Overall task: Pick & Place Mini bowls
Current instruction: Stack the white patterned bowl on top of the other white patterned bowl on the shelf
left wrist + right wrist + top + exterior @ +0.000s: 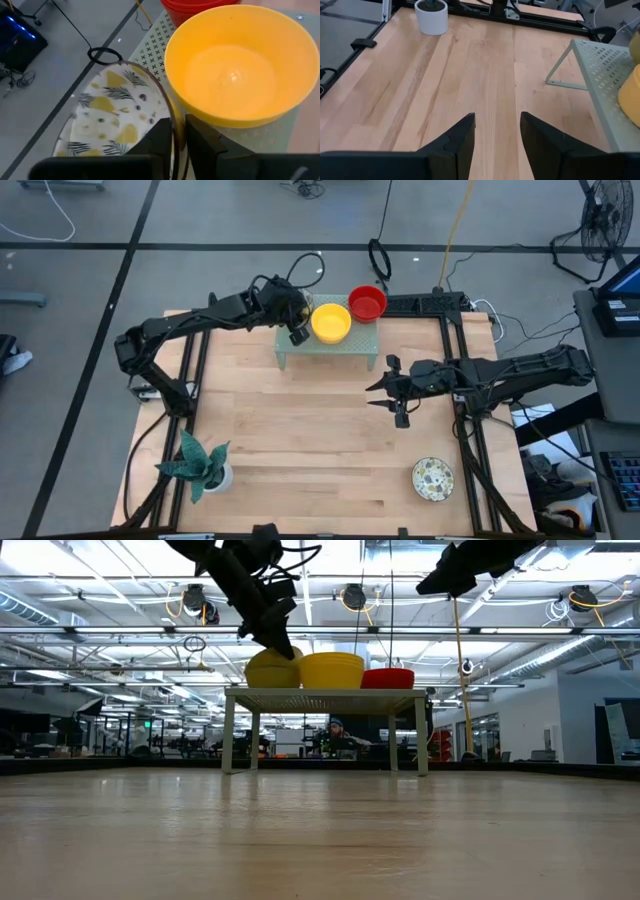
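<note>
Pinching the patterned bowl's (115,115) rim, my left gripper (178,137) holds it on the rack (328,345) at 9 o'clock of the yellow bowl (331,322); my right gripper (497,132) waits, parted.

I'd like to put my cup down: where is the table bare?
The broad wood between the potted plant and the patterned bowl is bare, and so is the middle in front of the rack. The rack is crowded: yellow bowl, red bowl, left arm's fingers.
</note>
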